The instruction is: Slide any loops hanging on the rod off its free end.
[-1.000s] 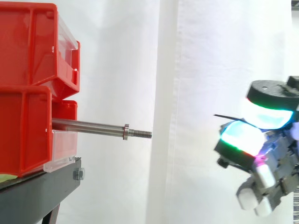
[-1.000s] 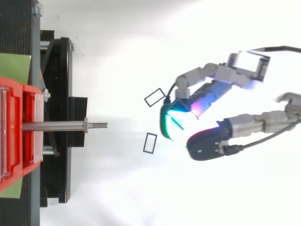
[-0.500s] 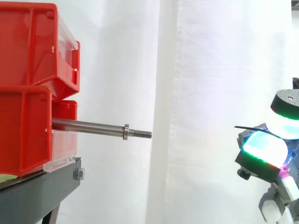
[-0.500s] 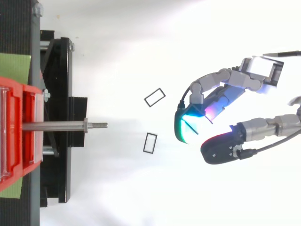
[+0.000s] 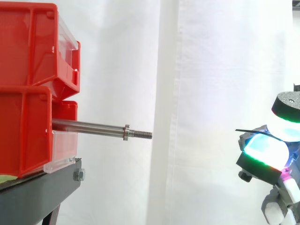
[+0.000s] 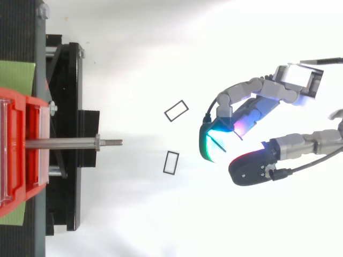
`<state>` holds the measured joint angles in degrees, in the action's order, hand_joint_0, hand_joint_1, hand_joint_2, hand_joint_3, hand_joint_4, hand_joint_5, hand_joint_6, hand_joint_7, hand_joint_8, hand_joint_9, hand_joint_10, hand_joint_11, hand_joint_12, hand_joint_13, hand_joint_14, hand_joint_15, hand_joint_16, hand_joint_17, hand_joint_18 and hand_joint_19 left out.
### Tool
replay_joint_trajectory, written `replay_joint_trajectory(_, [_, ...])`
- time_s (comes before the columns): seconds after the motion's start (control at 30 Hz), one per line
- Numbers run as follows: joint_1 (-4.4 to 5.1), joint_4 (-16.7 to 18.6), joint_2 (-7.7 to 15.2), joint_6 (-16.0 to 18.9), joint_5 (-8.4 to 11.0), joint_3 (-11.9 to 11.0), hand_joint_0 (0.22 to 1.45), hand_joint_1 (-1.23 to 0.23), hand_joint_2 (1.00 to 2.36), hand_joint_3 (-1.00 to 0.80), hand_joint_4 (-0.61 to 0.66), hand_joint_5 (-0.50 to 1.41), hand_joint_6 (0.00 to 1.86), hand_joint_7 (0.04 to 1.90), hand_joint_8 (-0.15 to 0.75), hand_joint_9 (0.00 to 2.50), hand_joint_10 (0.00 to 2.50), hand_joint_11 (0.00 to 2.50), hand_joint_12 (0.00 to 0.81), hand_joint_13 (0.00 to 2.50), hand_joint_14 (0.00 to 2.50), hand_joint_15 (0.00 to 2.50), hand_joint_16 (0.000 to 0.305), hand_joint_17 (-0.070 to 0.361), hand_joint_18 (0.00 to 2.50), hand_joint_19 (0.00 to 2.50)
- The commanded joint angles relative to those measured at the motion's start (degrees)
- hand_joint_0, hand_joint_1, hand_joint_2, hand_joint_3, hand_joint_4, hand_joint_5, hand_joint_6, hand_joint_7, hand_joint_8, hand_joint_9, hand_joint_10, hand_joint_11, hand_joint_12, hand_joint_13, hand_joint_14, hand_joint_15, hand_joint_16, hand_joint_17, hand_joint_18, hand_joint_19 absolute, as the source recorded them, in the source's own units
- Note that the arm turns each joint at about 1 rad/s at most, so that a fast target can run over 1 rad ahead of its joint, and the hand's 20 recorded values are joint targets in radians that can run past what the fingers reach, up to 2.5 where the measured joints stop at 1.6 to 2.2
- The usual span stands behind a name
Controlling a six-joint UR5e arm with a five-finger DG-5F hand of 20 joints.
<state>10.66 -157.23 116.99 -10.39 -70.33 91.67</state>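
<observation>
Steel rod (image 5: 93,127) sticks out level from between the red bins (image 5: 28,47) on the black stand (image 5: 37,192). It has a collar (image 5: 126,132) near the end and then a threaded tip (image 5: 143,135) pointing toward me. The rod's shaft is bare from the bin front to the tip. My hand (image 5: 262,157) is well apart from the rod, off past its free end at the right edge of the side view and at about the height of the tip. From above, my hand (image 6: 252,88) sits roughly in line with the rod (image 6: 69,143), with the fingers curled in toward it. The glowing pads (image 6: 211,143) show cyan with green and magenta edges and are pressed close together. A thin black strip (image 5: 248,130) is pinched between the upper and lower pad, its end poking out toward the rod. It is seen edge-on, so I cannot tell whether it is a closed loop. Two small black rectangular outlines are marked on the white surface (image 6: 134,214) between the rod tip and my hand. They are apart from each other, touch neither rod nor hand, and lie one on each side of the rod's line. A white curtain (image 5: 211,70) hangs behind. A green patch (image 6: 16,75) lies under the bins on the stand.
</observation>
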Motion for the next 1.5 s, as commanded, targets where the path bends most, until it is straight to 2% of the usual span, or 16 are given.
replay_joint_trajectory(0.0, [0.07, -0.01, 0.00, -0.07, 0.02, 0.00, 0.65, -0.75, 1.02, -0.04, -0.05, -0.15, 0.93, 1.29, 0.310, 1.03, 0.02, 0.53, 0.333, 0.85, 0.01, 0.28, 0.043, 0.098, 0.76, 0.37])
replay_joint_trajectory(0.43, [-0.02, -0.01, 0.00, -0.07, 0.02, 0.00, 0.65, -0.76, 1.02, -0.02, -0.06, -0.14, 0.93, 1.31, 0.317, 1.05, 0.02, 0.54, 0.344, 0.83, 0.01, 0.27, 0.044, 0.099, 0.76, 0.36])
replay_joint_trajectory(1.47, [-0.02, -0.01, 0.00, -0.07, 0.02, 0.00, 0.65, -0.74, 1.02, -0.06, -0.02, -0.15, 0.92, 1.33, 0.319, 1.04, 0.02, 0.53, 0.341, 0.84, 0.01, 0.29, 0.044, 0.099, 0.76, 0.38])
